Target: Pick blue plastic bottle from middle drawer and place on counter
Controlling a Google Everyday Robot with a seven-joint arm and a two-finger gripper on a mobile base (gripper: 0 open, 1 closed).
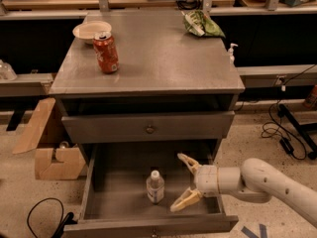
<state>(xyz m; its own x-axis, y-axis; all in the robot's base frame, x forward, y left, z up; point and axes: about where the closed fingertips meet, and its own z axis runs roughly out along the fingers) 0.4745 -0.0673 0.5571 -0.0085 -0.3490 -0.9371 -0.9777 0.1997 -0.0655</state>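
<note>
Gripper (pixel 184 183) lower centre, inside drawer (pixel 119 175), jaws spread wide, empty; bottle (pixel 155 186) upright just left of fingertips.

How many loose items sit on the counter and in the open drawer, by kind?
Bottles: 1, blue plastic bottle in the middle drawer, gripper open beside it
Cans: 1, red soda can on the counter
Bowls: 1, white bowl
Bags: 1, green bag
Total: 4
</note>
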